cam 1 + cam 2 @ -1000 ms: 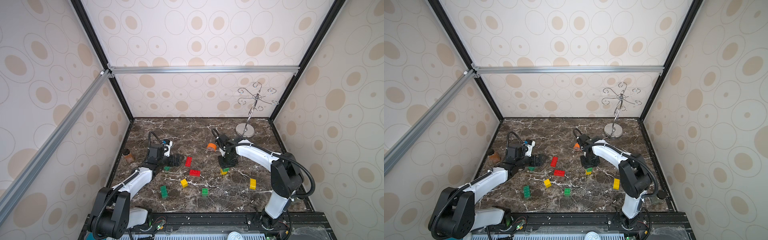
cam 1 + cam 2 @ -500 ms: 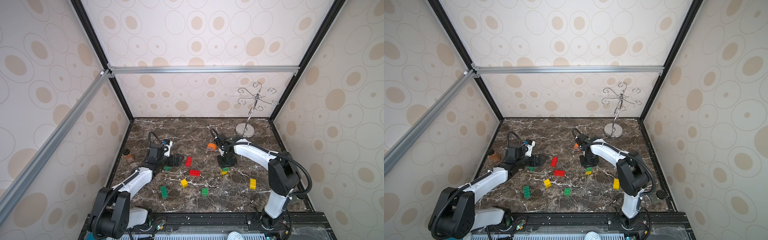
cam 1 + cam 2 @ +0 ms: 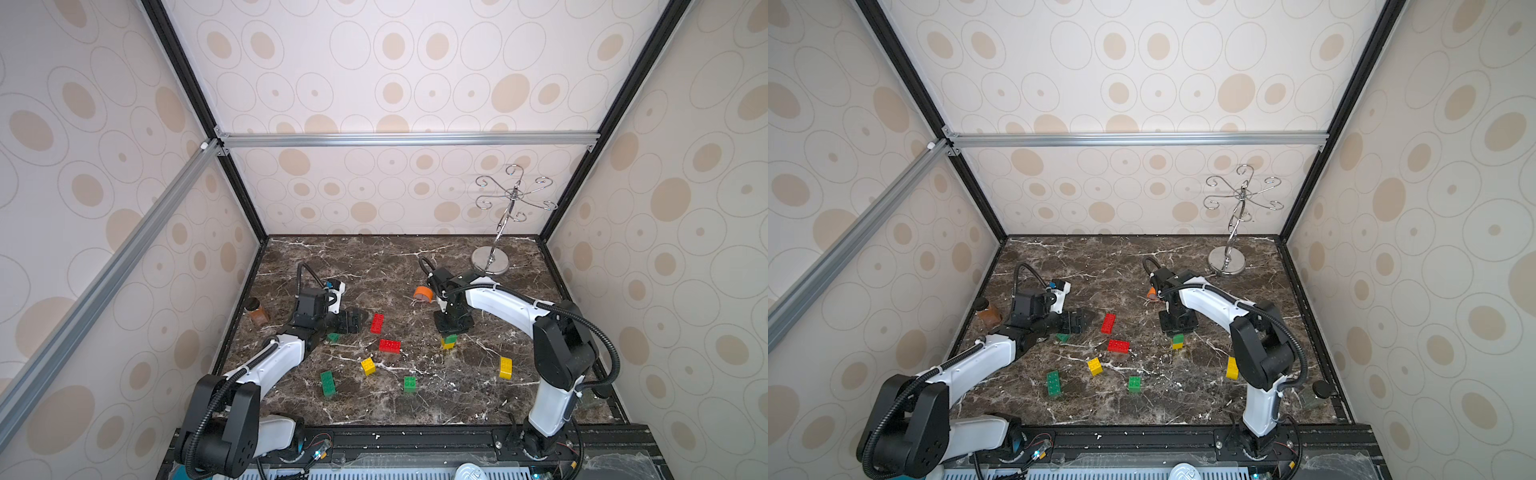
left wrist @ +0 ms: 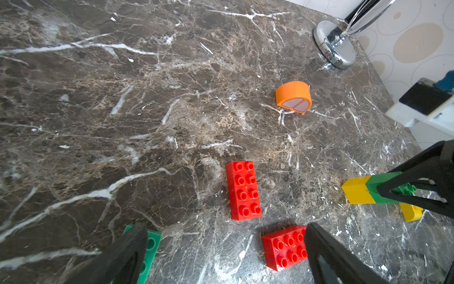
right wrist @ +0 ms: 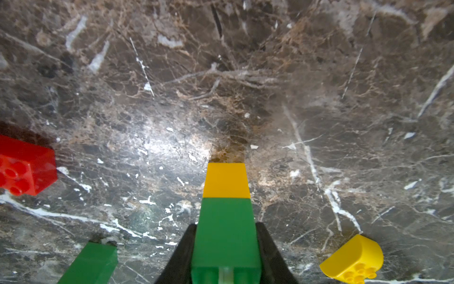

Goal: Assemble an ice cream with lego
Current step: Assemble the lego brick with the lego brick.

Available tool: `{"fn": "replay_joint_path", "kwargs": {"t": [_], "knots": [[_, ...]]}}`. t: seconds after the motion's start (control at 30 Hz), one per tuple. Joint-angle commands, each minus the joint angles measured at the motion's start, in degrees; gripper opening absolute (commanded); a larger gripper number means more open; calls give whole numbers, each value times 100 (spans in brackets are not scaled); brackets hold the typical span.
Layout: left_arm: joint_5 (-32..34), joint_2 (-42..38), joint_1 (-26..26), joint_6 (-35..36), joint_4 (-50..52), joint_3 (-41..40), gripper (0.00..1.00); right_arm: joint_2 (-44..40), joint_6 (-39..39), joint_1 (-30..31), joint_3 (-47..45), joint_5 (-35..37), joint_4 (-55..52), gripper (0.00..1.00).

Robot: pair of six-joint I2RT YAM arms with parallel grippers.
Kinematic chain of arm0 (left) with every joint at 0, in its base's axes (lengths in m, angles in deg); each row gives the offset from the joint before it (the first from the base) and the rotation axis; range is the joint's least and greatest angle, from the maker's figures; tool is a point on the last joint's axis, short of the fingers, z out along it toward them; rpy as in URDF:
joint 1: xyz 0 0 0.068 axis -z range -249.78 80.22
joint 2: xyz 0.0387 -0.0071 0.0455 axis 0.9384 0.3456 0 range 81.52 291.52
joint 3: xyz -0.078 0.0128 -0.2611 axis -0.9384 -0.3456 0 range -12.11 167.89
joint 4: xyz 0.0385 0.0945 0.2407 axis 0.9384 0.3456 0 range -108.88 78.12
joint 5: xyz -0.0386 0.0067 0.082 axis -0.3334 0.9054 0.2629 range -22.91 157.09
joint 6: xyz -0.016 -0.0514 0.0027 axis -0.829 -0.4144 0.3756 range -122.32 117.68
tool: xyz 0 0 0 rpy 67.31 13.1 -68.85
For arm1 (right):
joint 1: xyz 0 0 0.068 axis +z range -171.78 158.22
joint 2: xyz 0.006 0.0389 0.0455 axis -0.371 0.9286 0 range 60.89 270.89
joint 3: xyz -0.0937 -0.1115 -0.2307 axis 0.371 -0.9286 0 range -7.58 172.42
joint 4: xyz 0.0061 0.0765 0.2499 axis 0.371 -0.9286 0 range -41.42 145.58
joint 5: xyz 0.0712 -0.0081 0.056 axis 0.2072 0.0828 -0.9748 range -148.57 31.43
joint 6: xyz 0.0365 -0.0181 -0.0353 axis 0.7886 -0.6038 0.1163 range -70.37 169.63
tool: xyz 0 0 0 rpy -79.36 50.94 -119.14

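Risk: right pincer (image 5: 226, 255), clamped on the green brick (image 5: 226, 228), may shed the yellow brick (image 5: 226, 180) beneath; left pincer (image 4: 224, 231) gapes

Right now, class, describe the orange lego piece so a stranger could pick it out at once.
Start at the chrome hook stand in the far right corner of the marble table. Come towards the centre to the orange half-round piece, lying apart from the red bricks. It is the only orange one, rounded, with a pale flat face showing.
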Motion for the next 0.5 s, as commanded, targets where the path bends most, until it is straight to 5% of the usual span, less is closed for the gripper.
{"fn": "replay_joint_path", "kwargs": {"t": [0.0,0.47], "knots": [[103,-54,19,42,76,177,100,537,723,11,-497,-152,114,0],[135,-189,19,0,28,108,100,577,737,107,-156,-28,118,2]]}}
